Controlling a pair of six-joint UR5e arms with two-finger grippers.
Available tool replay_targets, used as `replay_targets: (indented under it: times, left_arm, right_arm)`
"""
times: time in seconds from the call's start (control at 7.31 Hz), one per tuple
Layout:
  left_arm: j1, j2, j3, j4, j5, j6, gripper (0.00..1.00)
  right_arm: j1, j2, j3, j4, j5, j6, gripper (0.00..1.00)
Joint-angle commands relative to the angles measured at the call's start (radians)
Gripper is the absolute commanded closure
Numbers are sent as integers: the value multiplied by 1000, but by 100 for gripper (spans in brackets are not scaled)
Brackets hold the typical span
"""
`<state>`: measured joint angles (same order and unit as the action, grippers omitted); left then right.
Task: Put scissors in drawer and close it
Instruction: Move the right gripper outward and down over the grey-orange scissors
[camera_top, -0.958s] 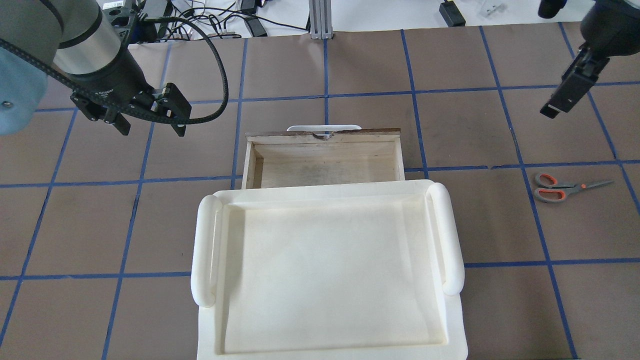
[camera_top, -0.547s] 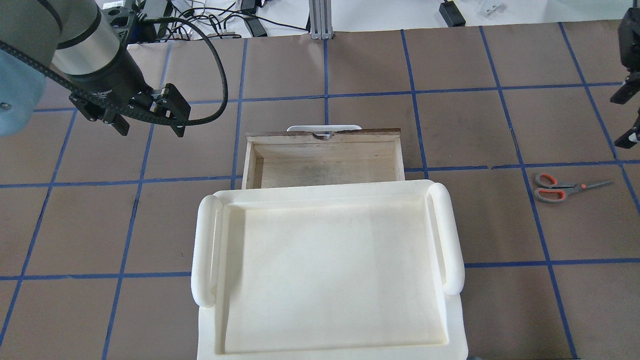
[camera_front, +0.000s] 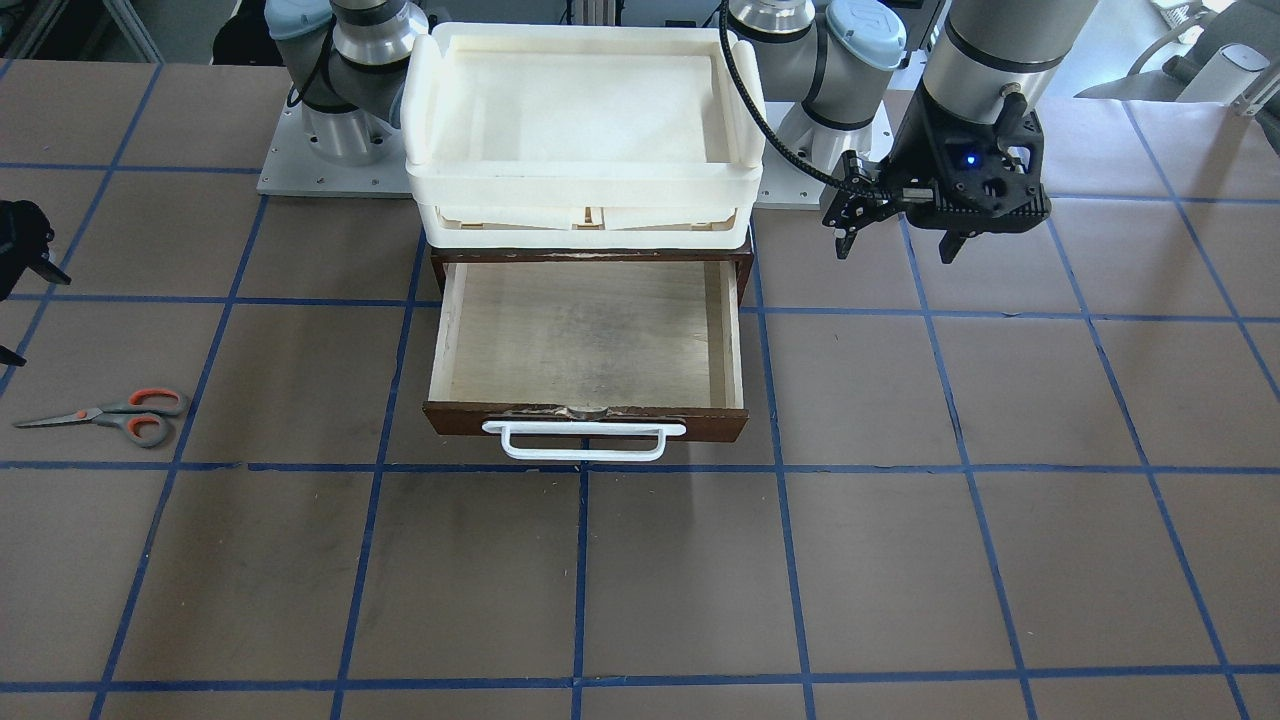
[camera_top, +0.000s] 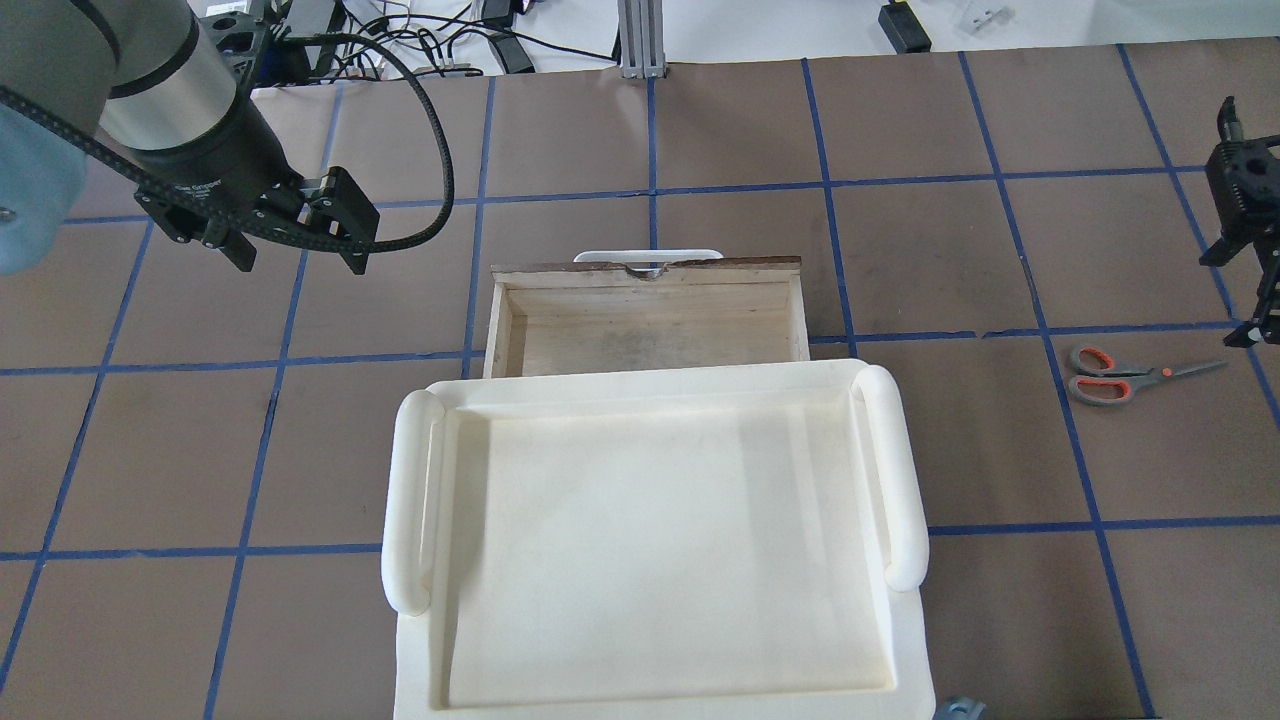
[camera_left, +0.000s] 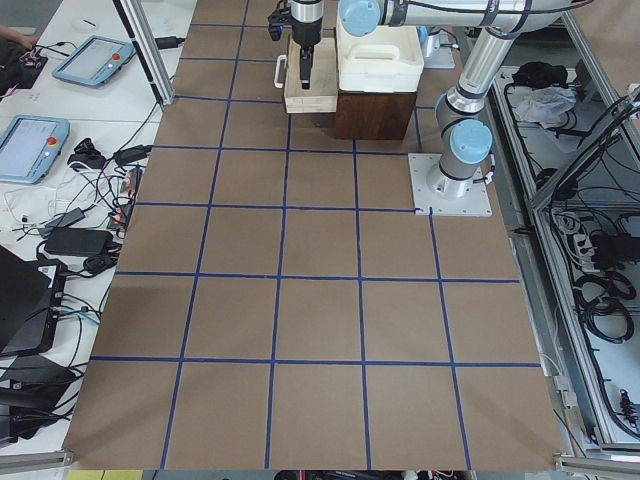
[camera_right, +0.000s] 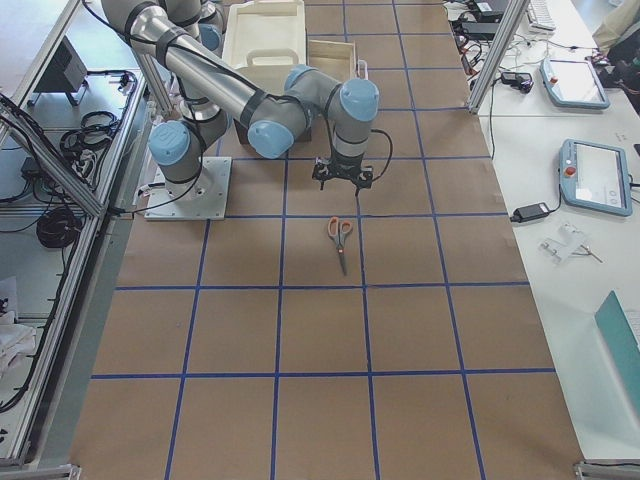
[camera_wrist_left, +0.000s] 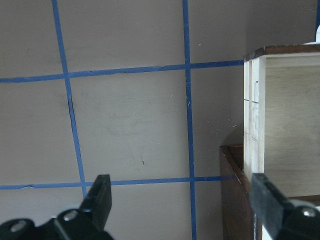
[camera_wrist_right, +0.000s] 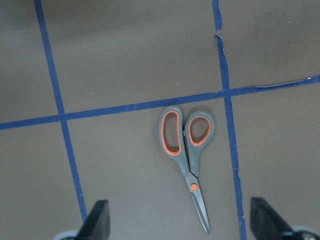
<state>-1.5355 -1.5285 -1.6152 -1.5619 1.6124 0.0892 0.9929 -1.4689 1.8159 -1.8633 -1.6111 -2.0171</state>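
The scissors (camera_top: 1130, 374) lie flat on the brown table at the right, handles towards the drawer; they also show in the front view (camera_front: 110, 413) and the right wrist view (camera_wrist_right: 187, 155). The drawer (camera_top: 650, 266) is pulled open and empty, its white bar handle at the front (camera_front: 585, 441). My right gripper (camera_top: 1228, 300) is open and hangs just beyond the scissors' blade tip, above the table; in its wrist view (camera_wrist_right: 181, 220) the scissors lie between and ahead of the fingers. My left gripper (camera_top: 300, 262) is open and empty, left of the drawer.
A big white plastic tray (camera_top: 905, 470) sits on top of the dark brown cabinet (camera_front: 590, 258) that the drawer slides out of. Blue tape lines grid the table. Cables and boxes lie past the table's far edge (camera_top: 400, 40).
My right gripper has swung outward and down towards the scissors and turned its wrist. My left gripper has stayed almost still. The scissors and drawer have not moved.
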Motion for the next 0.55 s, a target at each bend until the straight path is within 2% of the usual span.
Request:
replay_targets:
  times: [0.0,0.14,0.27,0.41]
  left_arm:
    - [0,-2,0,-4,3,0,0]
    - [0,4,-8,-3,1,-2,0]
    - [0,7,-14,-1,0,-2,0]
    - [0,8,-14,-1,-2,-3,0]
  right_arm:
    - [-28,105,32,-127,-1,-139,0]
    - [-57,160,34,-204,11,-205,0]
    - [-89,198,36,-233,43,-241,0]
    - [-99,212,67,-317,65,-245,0]
